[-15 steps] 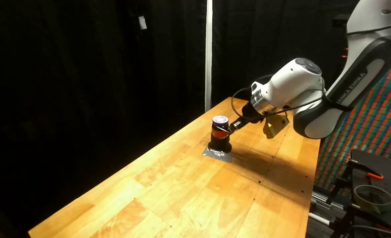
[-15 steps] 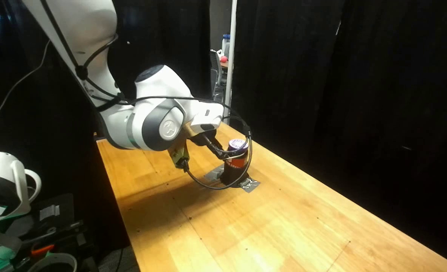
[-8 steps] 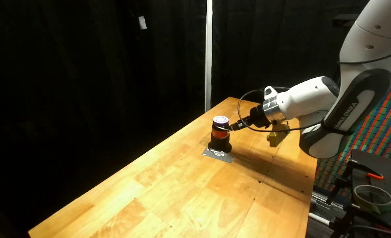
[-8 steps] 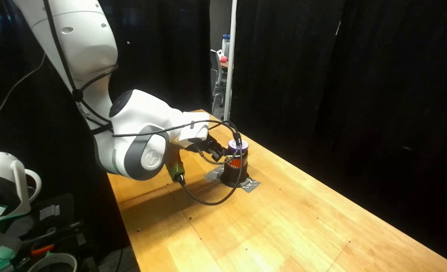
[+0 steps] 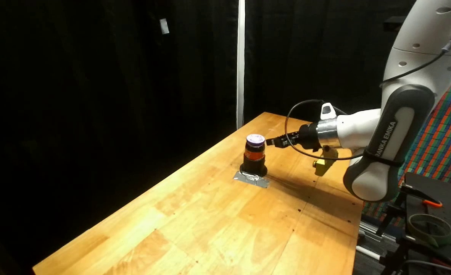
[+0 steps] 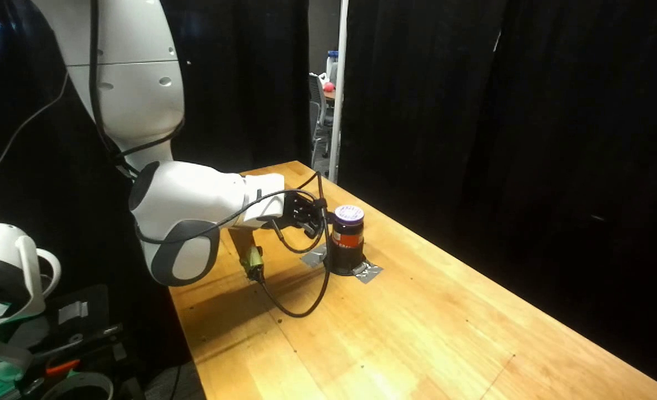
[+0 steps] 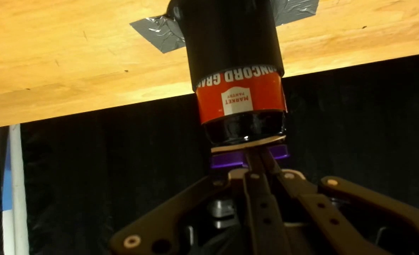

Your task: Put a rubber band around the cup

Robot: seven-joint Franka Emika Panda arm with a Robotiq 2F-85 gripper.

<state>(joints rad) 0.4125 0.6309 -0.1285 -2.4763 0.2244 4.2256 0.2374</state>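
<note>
The cup (image 5: 254, 154) is a dark jar with an orange-red label and purple lid. It stands upright in a black base and shows in the exterior view (image 6: 348, 238) and, upside down, in the wrist view (image 7: 238, 97). A tan rubber band (image 7: 245, 144) lies across its neck, just under the lid; its far side is hidden. My gripper (image 7: 257, 153) has its fingers together, tips beside the lid and by the band. In an exterior view the gripper (image 5: 270, 142) is level with the lid, slightly to the side. The band is not stretched to the fingers.
Grey tape (image 5: 251, 179) fixes the base to the wooden table (image 5: 210, 229). A black cable loop (image 6: 306, 315) hangs from the arm beside the cup. Black curtains (image 6: 506, 111) stand behind the table's edge. A side cart (image 5: 435, 191) bears a tape roll.
The gripper has tilted to nearly level and drawn back a little from the cup. The pale band that stretched from cup to fingers no longer stretches between them. The cup has not moved.
</note>
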